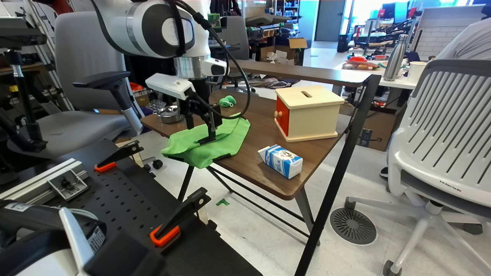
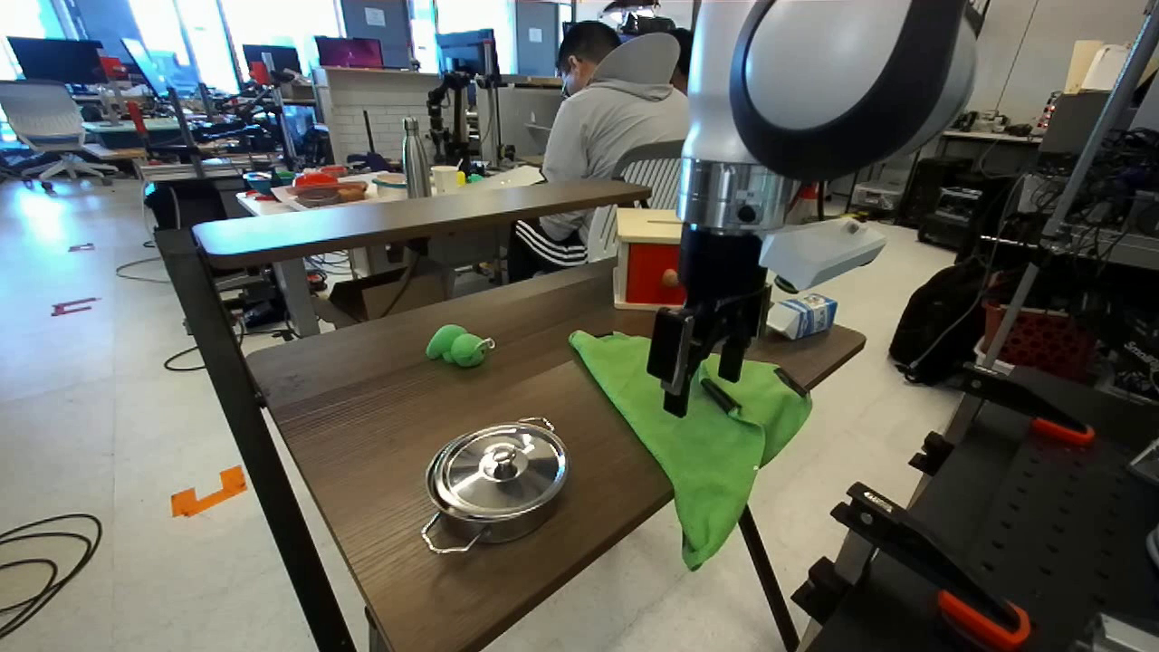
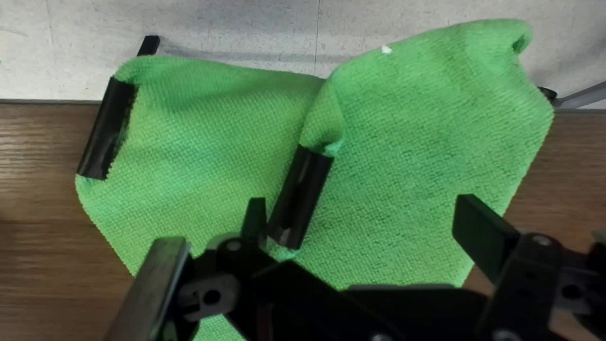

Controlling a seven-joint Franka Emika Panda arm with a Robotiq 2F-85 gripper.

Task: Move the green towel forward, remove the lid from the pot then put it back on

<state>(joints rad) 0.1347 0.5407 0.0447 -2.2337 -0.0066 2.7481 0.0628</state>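
The green towel (image 1: 236, 134) lies rumpled over the table's edge, with a corner hanging down in an exterior view (image 2: 711, 507). It has black strips on it, and it fills much of the wrist view (image 3: 402, 166). My gripper (image 3: 362, 208) is open, pointing down over the towel, with one finger beside the middle black strip. It shows in both exterior views (image 1: 201, 129) (image 2: 704, 387). Whether the fingertips touch the cloth I cannot tell. The grey metal pot (image 2: 496, 527) stands on the table, its shiny lid (image 2: 471, 478) on top. The pot also shows partly behind the gripper (image 1: 168, 116).
A wooden box (image 1: 314, 120) with a red door and a blue-white milk carton (image 1: 282, 159) stand on the table (image 2: 362, 435). A small green toy (image 2: 460, 346) lies beyond the pot. A raised shelf (image 2: 407, 217) runs along one table side. A black pegboard (image 1: 126, 207) with clamps is nearby.
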